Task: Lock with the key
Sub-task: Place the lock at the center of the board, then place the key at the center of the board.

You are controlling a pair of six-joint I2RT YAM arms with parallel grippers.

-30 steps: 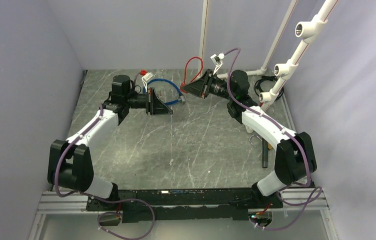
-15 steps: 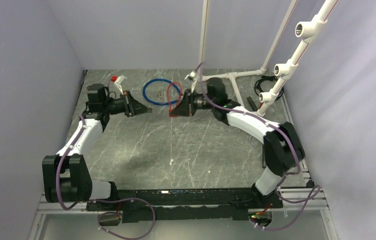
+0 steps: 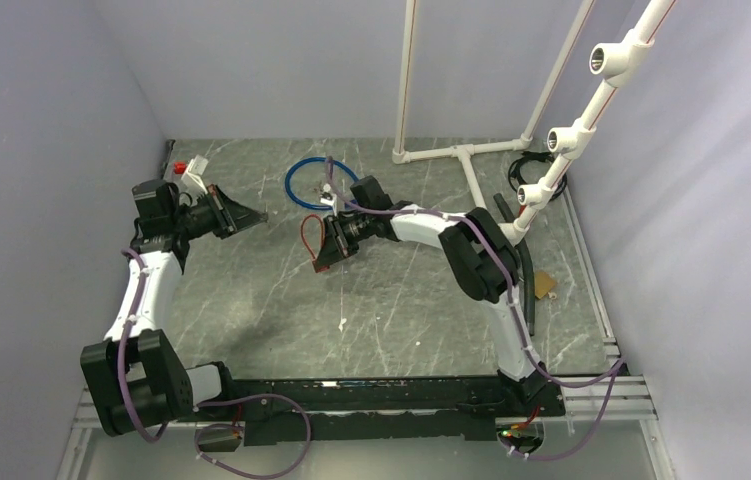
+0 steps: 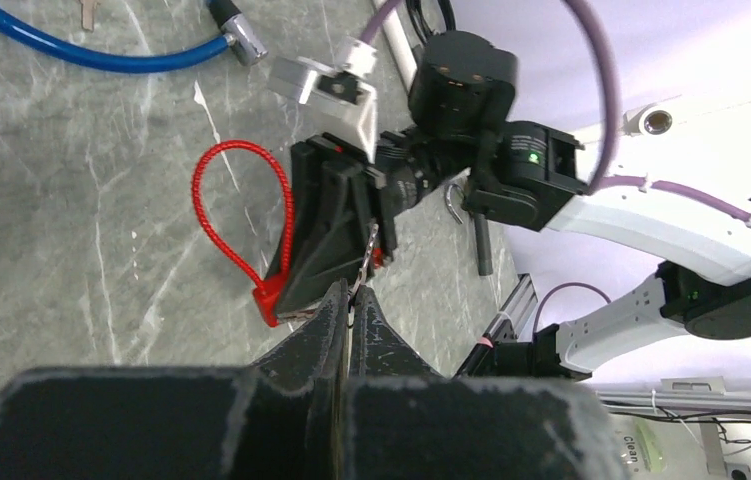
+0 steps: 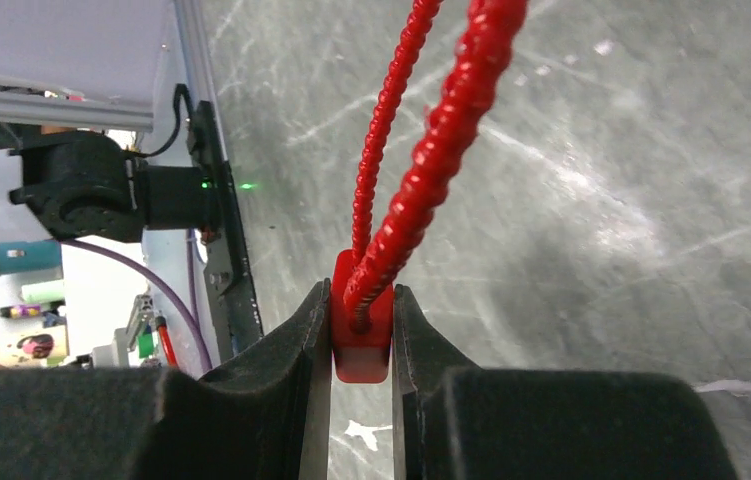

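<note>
My right gripper (image 5: pixel 361 300) is shut on the small red lock body (image 5: pixel 361 335). Its red cable loop (image 5: pixel 421 130) stands out past the fingertips. From above, the right gripper (image 3: pixel 326 250) sits low over mid-table with the red loop (image 3: pixel 309 232) on its left. My left gripper (image 3: pixel 254 215) is at the back left, shut, pointing at the right gripper (image 4: pixel 326 230). A thin silver sliver, the key (image 4: pixel 369 250) seen edge-on, sticks out of the left gripper (image 4: pixel 351 295), close to the red lock (image 4: pixel 269 300).
A blue cable loop (image 3: pixel 296 175) lies at the back centre, its metal end plug (image 4: pixel 236 35) showing in the left wrist view. A white pipe frame (image 3: pixel 461 152) stands at the back right. A black bar (image 3: pixel 526 270) and a brass piece (image 3: pixel 546 285) lie right.
Both arms swung left. The right gripper carried the red lock from the back down to mid-table. The left gripper drew back toward the left wall, still shut.
</note>
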